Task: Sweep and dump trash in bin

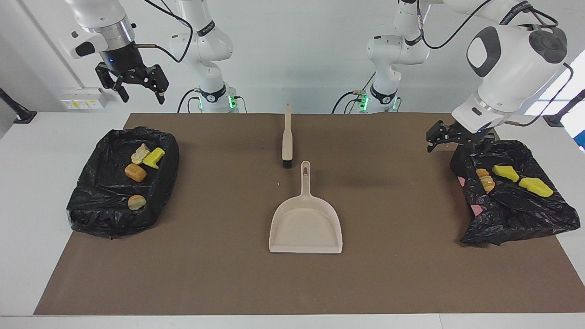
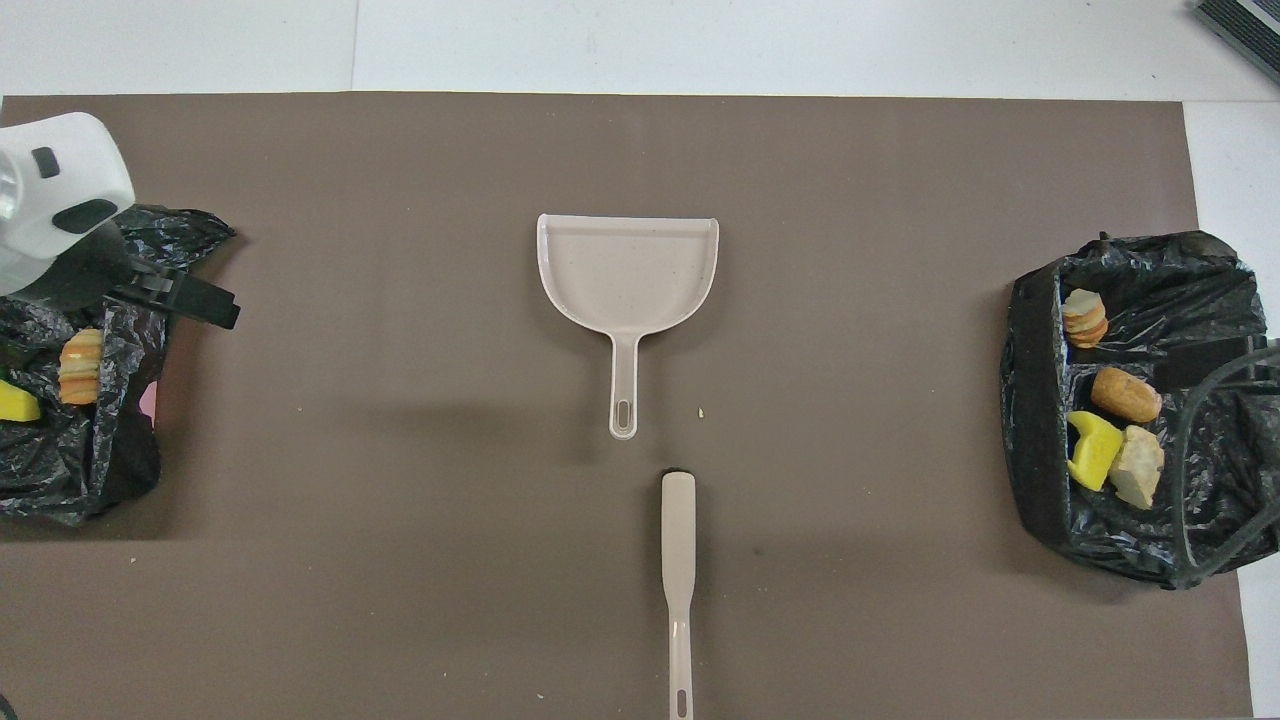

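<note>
The beige dustpan (image 1: 305, 224) (image 2: 627, 270) lies flat and empty mid-mat, its handle pointing at the robots. Just nearer to them lies the beige brush (image 1: 287, 137) (image 2: 678, 560). Trash sits in both black-bag bins: yellow chunks (image 1: 535, 186) and a striped bread piece (image 1: 485, 179) (image 2: 80, 365) at the left arm's end, a yellow chunk (image 1: 154, 156) (image 2: 1093, 450) and bread pieces (image 1: 135, 172) at the right arm's end. My left gripper (image 1: 457, 144) (image 2: 190, 300) hangs open and empty over the rim of its bin. My right gripper (image 1: 142, 93) waits high up, open and empty.
The bin (image 1: 516, 214) (image 2: 90, 470) at the left arm's end and the bin (image 1: 114, 214) (image 2: 1040, 400) at the right arm's end stand on the brown mat (image 1: 411, 274). A tiny crumb (image 1: 277, 183) (image 2: 700, 412) lies beside the dustpan's handle.
</note>
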